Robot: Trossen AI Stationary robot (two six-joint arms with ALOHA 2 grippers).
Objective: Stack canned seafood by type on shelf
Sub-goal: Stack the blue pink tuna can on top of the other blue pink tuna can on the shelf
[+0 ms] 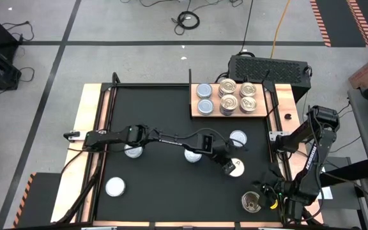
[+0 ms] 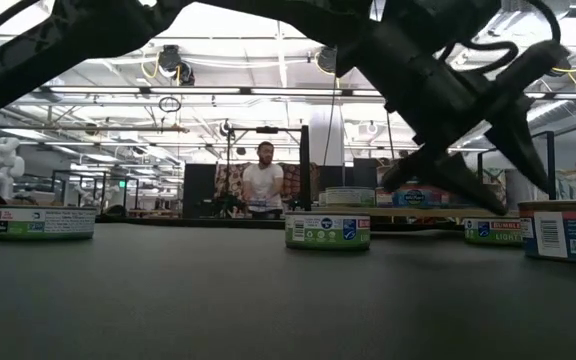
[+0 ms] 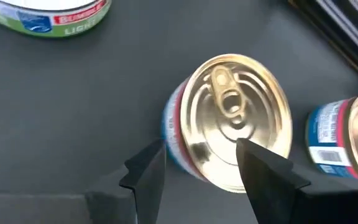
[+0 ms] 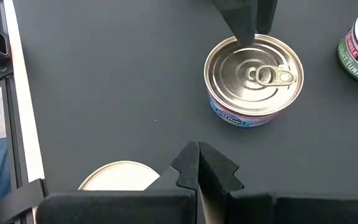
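A gold pull-tab can with a blue and pink label stands upright on the black mat, right of centre. My left gripper hovers open just above it. One finger is past the can's side and the other over its top, and neither shows any touch. The same can appears in the right wrist view, with a left finger above its far rim. My right gripper waits shut at the near right over another gold can. The wooden shelf at the far right holds silvery-blue cans and gold cans.
More cans stand loose on the mat: one just beyond the left gripper, one under the left arm, one farther left and one near the front left. A black box stands behind the shelf. A person shows beyond the table.
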